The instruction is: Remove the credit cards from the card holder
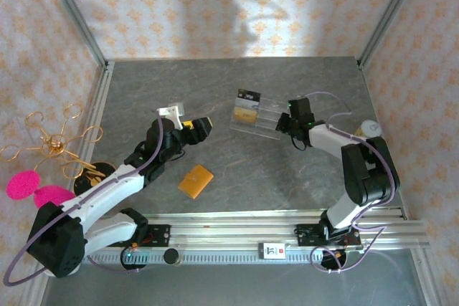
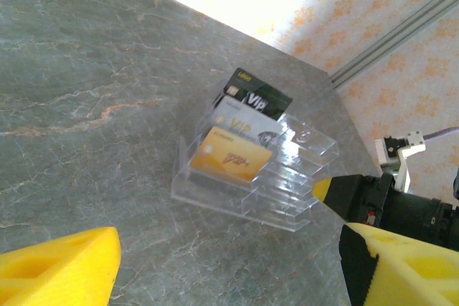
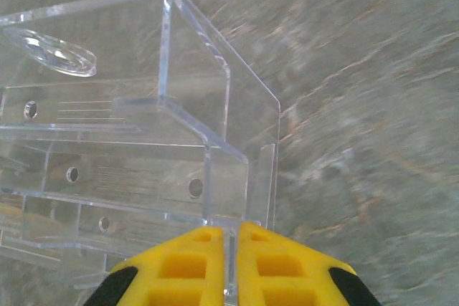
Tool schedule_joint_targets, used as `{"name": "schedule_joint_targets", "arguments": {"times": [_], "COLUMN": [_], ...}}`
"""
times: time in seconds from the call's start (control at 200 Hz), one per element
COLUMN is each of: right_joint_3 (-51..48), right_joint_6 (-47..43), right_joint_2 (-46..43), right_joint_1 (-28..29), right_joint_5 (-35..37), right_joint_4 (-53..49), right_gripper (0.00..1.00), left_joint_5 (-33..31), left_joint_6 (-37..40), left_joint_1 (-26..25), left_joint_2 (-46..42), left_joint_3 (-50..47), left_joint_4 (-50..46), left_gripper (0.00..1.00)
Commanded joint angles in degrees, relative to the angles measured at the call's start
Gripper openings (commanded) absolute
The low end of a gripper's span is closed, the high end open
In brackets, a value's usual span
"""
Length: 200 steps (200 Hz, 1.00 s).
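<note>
Jaws of the left gripper (image 1: 199, 129) stand wide apart with nothing between them, above the bare desk (image 1: 237, 177). Just nearer the arms, the card holder (image 1: 196, 180) lies flat. Farther right, the clear acrylic stand (image 1: 269, 116) holds three credit cards (image 2: 237, 130), black, silver and gold, in its left slots. The right gripper (image 3: 231, 249) has its jaws pinched shut on the stand's right wall.

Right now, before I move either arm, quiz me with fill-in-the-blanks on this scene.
The clear acrylic stand holds ___ cards.
Its rearmost card is ___.
The right gripper is ___ on the stand's side wall.
The orange card holder lies on the table, nearer the ___ arm.
Missing words: three, black, shut, left.
</note>
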Motion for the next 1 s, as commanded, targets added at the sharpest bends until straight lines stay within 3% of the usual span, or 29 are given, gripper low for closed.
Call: {"name": "schedule_joint_targets", "arguments": {"times": [0.0,0.255,0.596,0.631,0.806,0.996], "right_joint_3": [1.4,5.3,6.0,6.0,5.3,3.9], "right_joint_6": [-2.0,-3.6,-0.7,-0.3,0.7,0.7], "right_joint_2": [-0.7,2.1,2.3,2.2,-1.5,-8.7], "right_joint_1": [3.9,10.5,14.5,14.5,14.6,15.5], "right_joint_5": [-0.7,-0.3,2.0,2.4,3.4,4.0], "right_joint_4": [-5.2,-7.5,-7.8,-7.8,-6.0,-4.9], "right_gripper": [0.09,0.09,0.12,0.15,0.48,0.54], "left_joint_5": [-2.1,-4.4,-7.0,-7.0,-6.8,-7.0], "left_joint_6": [0.1,-0.5,-1.3,-1.3,-2.1,-3.8], "left_joint_1": [-0.2,-0.2,-0.1,-0.1,-0.1,-0.1], "left_joint_2": [-2.6,-7.2,-10.8,-10.9,-11.9,-14.9], "left_joint_3": [-0.3,-3.3,-5.5,-5.4,-5.7,-7.6], "left_joint_4": [-2.6,-6.7,-9.8,-10.0,-10.4,-11.1], "left_gripper": [0.80,0.81,0.83,0.85,0.96,0.99]}}
